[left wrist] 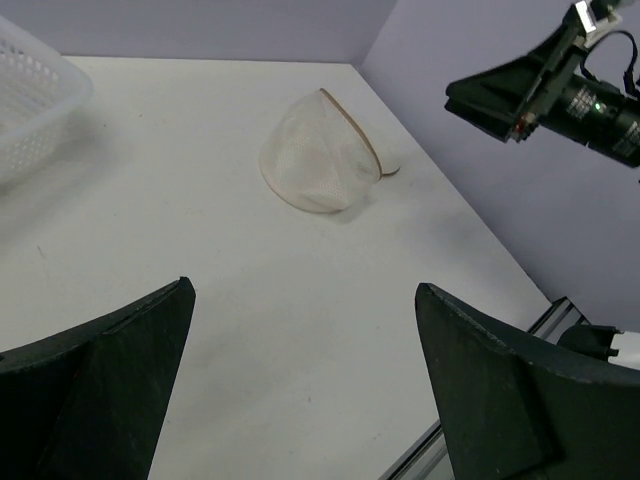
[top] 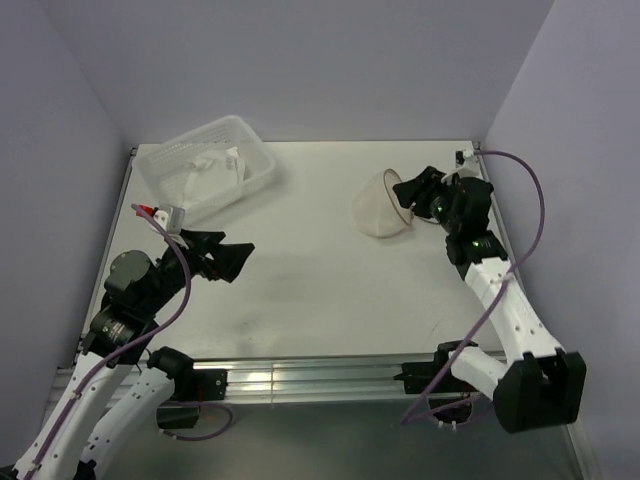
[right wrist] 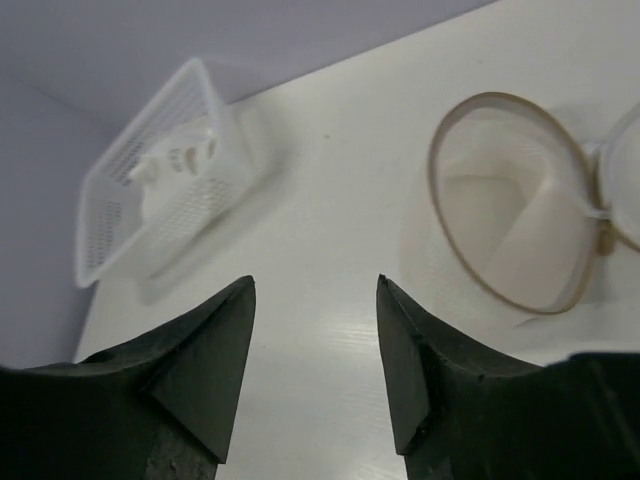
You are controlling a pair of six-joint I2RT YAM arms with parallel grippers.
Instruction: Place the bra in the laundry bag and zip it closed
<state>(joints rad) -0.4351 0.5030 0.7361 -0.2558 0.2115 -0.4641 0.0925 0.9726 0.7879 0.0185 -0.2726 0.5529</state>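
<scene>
The laundry bag (top: 378, 207) lies on its side at the back right of the table, a white mesh pouch with a tan rim. Its mouth (right wrist: 505, 200) gapes open toward my right gripper (right wrist: 315, 285), and its round lid (right wrist: 625, 170) hangs to the right. That gripper (top: 408, 188) hovers just right of the bag, open and holding nothing. A crumpled white garment, apparently the bra (top: 215, 172), lies in the perforated basket (top: 165, 160). My left gripper (top: 226, 258) is open wide over the table's left side, with only bare table between its fingers (left wrist: 100, 380).
The white plastic basket (right wrist: 105, 215) stands at the back left corner. Purple walls close the table on the left, back and right. A metal rail (top: 300, 380) runs along the near edge. My right arm's cable (top: 535, 215) loops beside the right wall.
</scene>
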